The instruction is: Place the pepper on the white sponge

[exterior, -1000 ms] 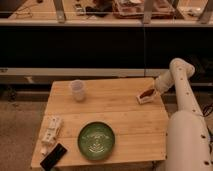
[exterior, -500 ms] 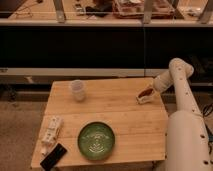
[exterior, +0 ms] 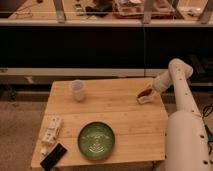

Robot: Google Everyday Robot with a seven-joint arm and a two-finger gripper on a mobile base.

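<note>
— One gripper (exterior: 148,93), at the table's (exterior: 125,112) far right edge: what is it doing?
— Clenched on the pepper (exterior: 145,92), low over the sponge (exterior: 144,99).
— Anything else?
— Cup (exterior: 77,90) far left, green plate (exterior: 97,140) at front, remote (exterior: 50,131) and phone (exterior: 53,157) front-left.

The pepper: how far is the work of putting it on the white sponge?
Done: the pepper sits at the white sponge, near the table's right edge. In hand: the shut gripper is at the pepper. Left: release and retreat.
</note>
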